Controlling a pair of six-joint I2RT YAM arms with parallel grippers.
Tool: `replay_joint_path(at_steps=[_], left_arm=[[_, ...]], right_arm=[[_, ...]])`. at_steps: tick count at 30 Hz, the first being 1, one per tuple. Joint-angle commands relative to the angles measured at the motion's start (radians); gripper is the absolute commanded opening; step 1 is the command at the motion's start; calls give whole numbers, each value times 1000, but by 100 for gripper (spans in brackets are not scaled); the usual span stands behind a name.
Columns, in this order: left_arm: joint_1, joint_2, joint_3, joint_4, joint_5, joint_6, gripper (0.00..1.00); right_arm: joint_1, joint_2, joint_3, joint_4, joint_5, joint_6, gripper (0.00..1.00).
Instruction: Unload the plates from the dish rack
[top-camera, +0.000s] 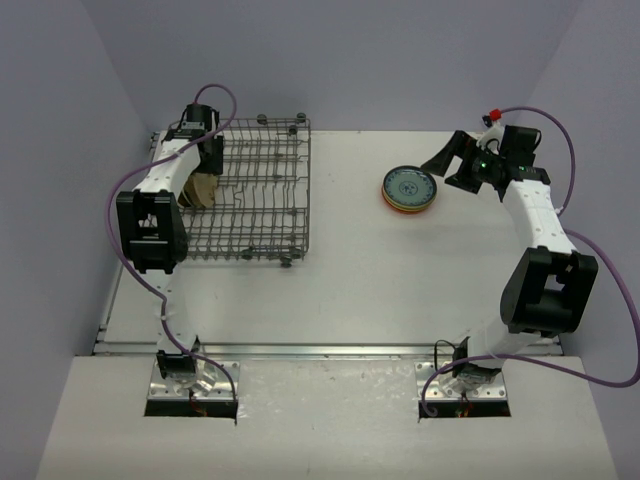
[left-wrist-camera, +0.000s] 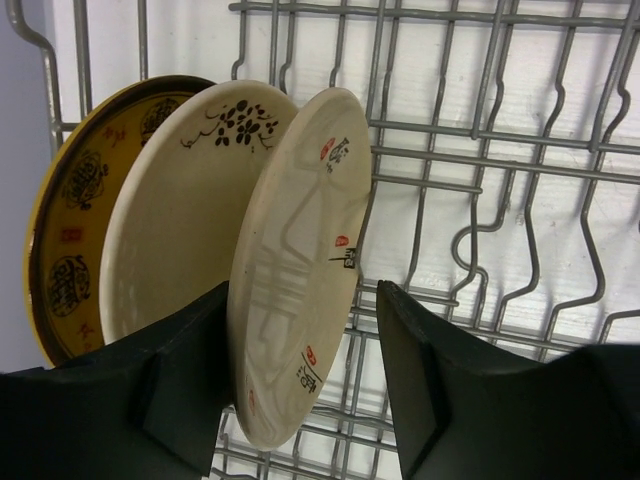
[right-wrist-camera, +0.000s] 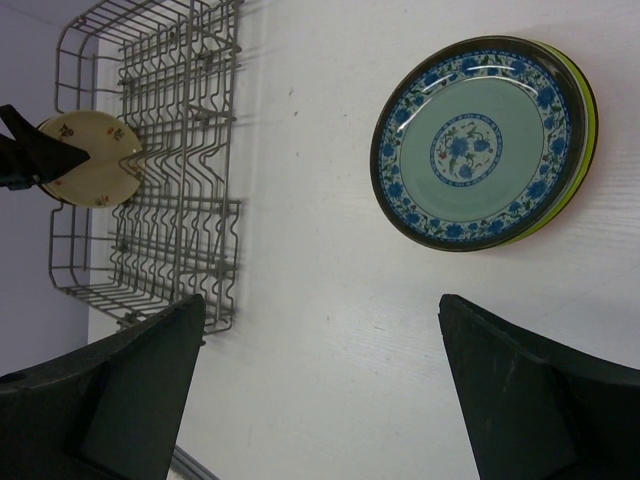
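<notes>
Two fingers (left-wrist-camera: 430, 370) of the left gripper (left-wrist-camera: 300, 300) straddle the nearest beige plate (left-wrist-camera: 300, 200), unclamped, with a gap on one side. Behind it a second beige plate (left-wrist-camera: 180, 230) and a yellow patterned plate (left-wrist-camera: 65, 230) stand in the dish rack (top-camera: 305, 190) by the tabletop's (top-camera: 380, 290) left edge. Toward the far edge, the right gripper (right-wrist-camera: 320, 300) hangs wide open by the teal-topped plate stack (right-wrist-camera: 480, 145).

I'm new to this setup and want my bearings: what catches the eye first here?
Three plates standing on edge in the dish rack on the left of the table, with the left gripper straddling the nearest plate, jaws not yet closed. To the right, a stack of plates topped by a teal-patterned plate lies on the table, the open right gripper near it.
</notes>
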Motion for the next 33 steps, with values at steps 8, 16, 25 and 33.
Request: replay_joint_path(at_steps=[8, 16, 25, 33], left_arm=[[13, 10, -10, 23, 29, -2, 42], [13, -10, -20, 28, -25, -4, 34], [13, -38, 48, -26, -35, -21, 25], [13, -32, 114, -71, -57, -28, 14]], right_arm=[[-1, -40, -9, 31, -24, 9, 99], [-2, -39, -4, 34, -28, 16, 99], [-2, -33, 4, 37, -41, 31, 99], [-2, -38, 6, 39, -49, 35, 99]])
